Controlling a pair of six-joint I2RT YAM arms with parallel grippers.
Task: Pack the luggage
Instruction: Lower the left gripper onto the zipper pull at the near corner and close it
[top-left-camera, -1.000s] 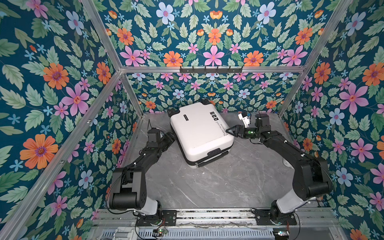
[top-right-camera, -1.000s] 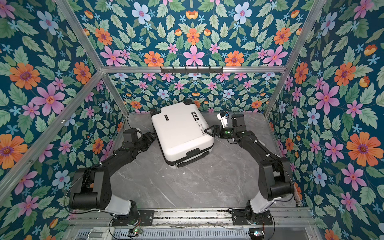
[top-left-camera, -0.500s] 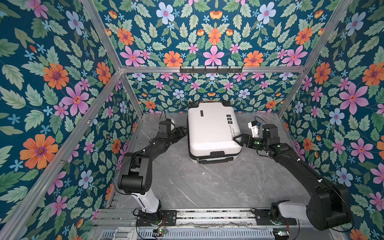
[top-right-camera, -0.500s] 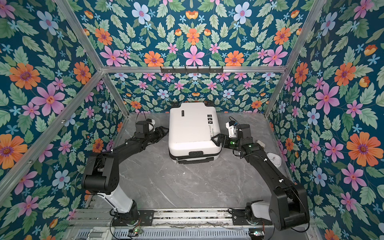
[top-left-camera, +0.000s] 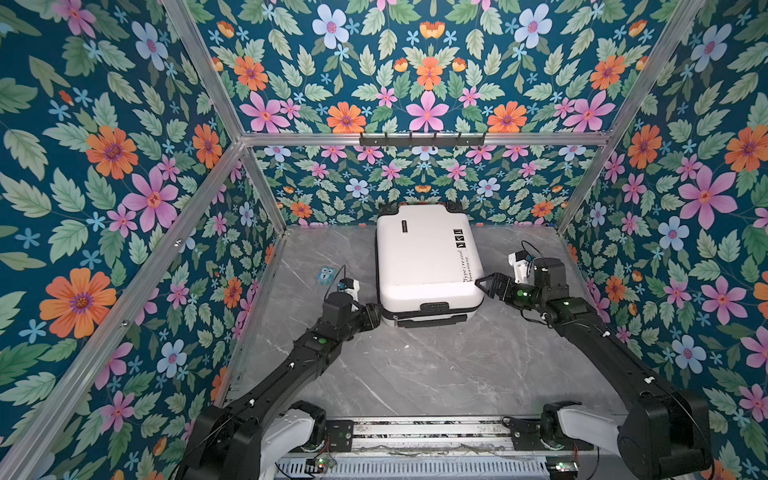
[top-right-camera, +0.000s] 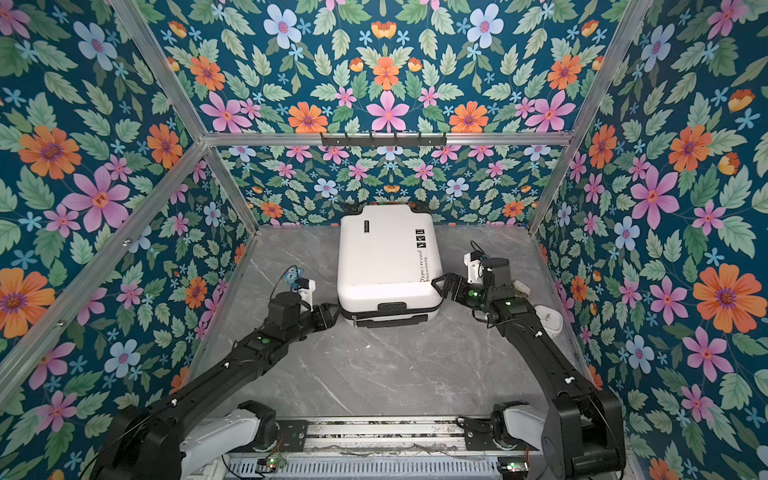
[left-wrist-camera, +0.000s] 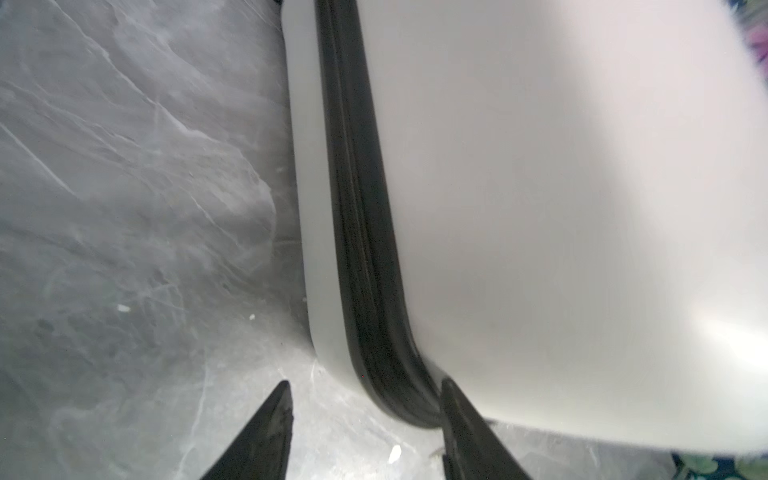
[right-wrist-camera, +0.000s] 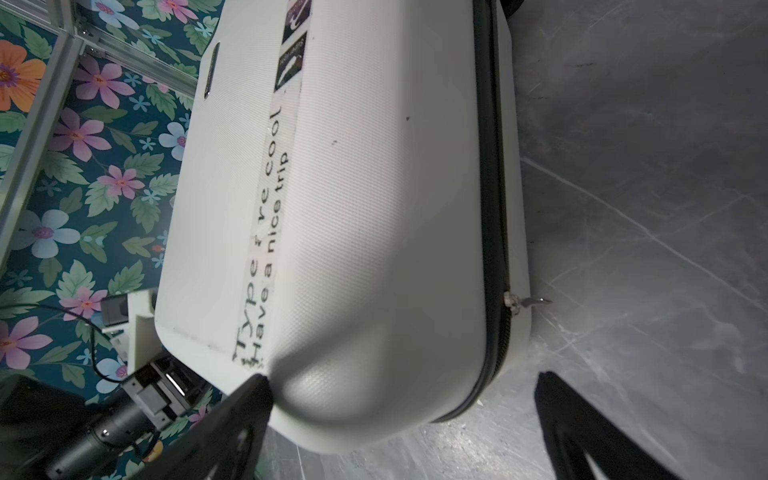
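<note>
Luggage (top-left-camera: 428, 266): closed, lying flat on the grey table (top-left-camera: 415, 374), far centre, wheel end toward the far wall, handle end nearest. Left gripper (top-left-camera: 375, 312): at the near-left corner, fingers apart, one finger (left-wrist-camera: 457, 411) touching the zipper band (left-wrist-camera: 365, 249). Right gripper (top-left-camera: 482, 286): fingers spread wide, straddling the near-right corner, not clamped.

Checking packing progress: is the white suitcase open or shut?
Shut. The luggage lies flat on the table, both shells meeting along the black zipper band; fully zipped, cannot tell.
</note>
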